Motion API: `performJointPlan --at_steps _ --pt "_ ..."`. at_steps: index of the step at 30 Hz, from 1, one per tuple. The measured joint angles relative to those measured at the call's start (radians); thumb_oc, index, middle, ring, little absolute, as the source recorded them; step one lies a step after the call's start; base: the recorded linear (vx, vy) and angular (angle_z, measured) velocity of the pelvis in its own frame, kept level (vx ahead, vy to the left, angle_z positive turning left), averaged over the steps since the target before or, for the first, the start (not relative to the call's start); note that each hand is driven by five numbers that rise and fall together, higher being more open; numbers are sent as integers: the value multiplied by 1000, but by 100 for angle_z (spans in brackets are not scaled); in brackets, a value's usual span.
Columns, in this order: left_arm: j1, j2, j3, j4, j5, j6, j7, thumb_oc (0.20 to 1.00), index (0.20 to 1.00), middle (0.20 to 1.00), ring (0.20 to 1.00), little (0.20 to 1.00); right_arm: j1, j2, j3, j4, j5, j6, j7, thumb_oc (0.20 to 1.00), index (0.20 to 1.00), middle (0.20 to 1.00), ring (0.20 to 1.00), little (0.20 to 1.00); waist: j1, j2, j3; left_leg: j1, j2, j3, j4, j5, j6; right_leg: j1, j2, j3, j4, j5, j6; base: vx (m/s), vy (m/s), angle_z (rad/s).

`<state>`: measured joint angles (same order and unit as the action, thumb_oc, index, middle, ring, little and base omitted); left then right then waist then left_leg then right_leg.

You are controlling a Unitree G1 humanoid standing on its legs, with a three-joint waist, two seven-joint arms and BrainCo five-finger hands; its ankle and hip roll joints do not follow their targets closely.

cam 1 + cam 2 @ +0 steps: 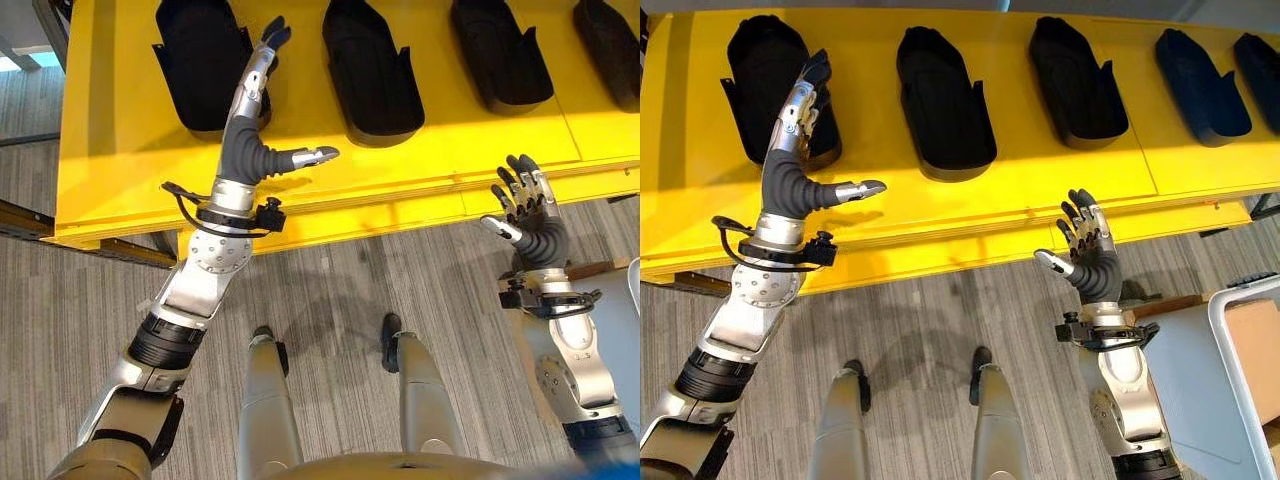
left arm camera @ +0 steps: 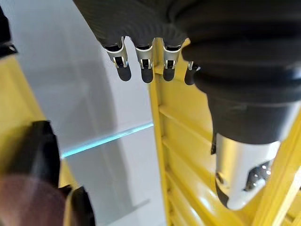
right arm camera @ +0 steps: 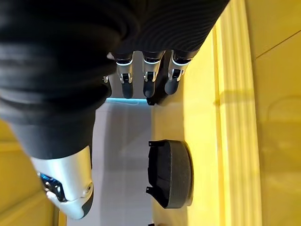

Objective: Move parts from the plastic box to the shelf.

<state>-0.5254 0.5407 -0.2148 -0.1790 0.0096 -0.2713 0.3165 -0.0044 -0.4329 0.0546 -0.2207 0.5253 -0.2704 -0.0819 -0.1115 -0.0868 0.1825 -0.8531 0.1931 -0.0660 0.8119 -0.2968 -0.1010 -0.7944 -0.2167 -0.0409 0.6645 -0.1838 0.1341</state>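
Both hands held open and empty over yellow shelf (image 1: pixel 970 215).
Left hand (image 1: pixel 790 180) is raised above leftmost black part (image 1: pixel 765 70), right hand (image 1: pixel 1090 255) at shelf edge; white box (image 1: pixel 1240 370) is seen in right eye view.

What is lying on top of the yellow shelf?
Black parts lie in a row on the yellow shelf. The open left hand reaches over the leftmost part and covers some of it. The open right hand holds nothing.
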Motion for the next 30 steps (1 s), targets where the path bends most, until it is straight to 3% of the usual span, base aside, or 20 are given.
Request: performJointPlan --at_steps 13,19,30 --pt "-160 -113 -79 179 -82 0 96 1000 1000 1000 1000 1000 -37 -1 28 0 0 -2 -28 1000 1000 1000 1000 1000 -14 -6 -4 -1 1 2 11 -1 -1 -3 2 7 3 2 4 0 0 0" --pt "-167 -168 -83 290 -197 -3 130 1000 1000 1000 1000 1000 -39 -1 43 0 0 -7 -40 1000 1000 1000 1000 1000 -38 -20 -16 -3 3 18 17 -6 -1 -21 5 30 6 3 5 2 -2 -6" --pt "-196 -183 -79 418 -234 -3 235 1000 1000 1000 1000 1000 -42 -3 52 0 1 -14 -59 1000 1000 1000 1000 1000 -50 -21 -67 -39 16 30 35 -16 -2 -66 8 40 19 7 10 1 0 -4"
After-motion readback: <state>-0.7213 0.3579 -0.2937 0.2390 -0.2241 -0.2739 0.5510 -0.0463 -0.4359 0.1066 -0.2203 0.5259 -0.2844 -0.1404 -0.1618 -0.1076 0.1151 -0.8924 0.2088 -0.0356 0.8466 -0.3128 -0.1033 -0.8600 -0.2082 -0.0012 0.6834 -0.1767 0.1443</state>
